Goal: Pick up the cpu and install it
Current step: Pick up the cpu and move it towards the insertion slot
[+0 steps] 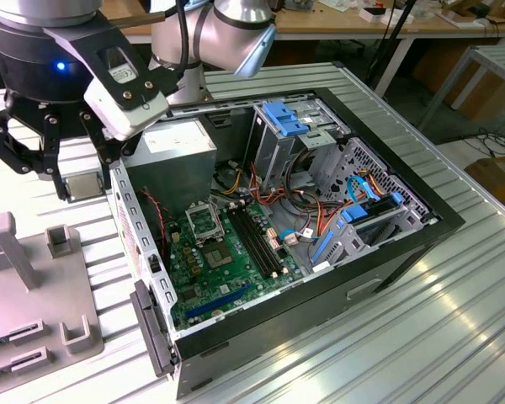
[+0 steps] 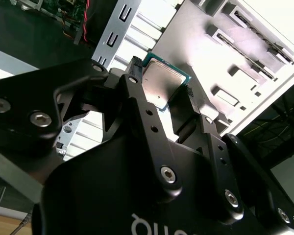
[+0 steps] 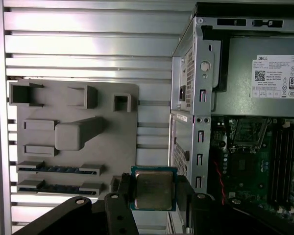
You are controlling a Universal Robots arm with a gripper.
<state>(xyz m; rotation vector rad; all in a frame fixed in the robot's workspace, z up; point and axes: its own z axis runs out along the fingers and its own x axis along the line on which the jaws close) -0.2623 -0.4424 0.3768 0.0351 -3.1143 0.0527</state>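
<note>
Clamped edgewise in the tool [image 3: 155,195] just outside the computer case [image 3: 193,122], the thin cpu [image 3: 154,187] could tilt, slip free, or clip the case's wall.

cpu [image 3: 153,188] in gripper [image 3: 154,192] — tray [image 3: 73,129] beside case [image 3: 187,73]

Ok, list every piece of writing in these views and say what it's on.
On the power supply label: a heading, a code square and fine print, too small to quote reliably.
On the case sticker: print too small to read.
On the gripper, on its housing: white lettering cut off at the picture's edge, unreadable.
On the cpu, clamped in the gripper: face markings too faint to read.
</note>
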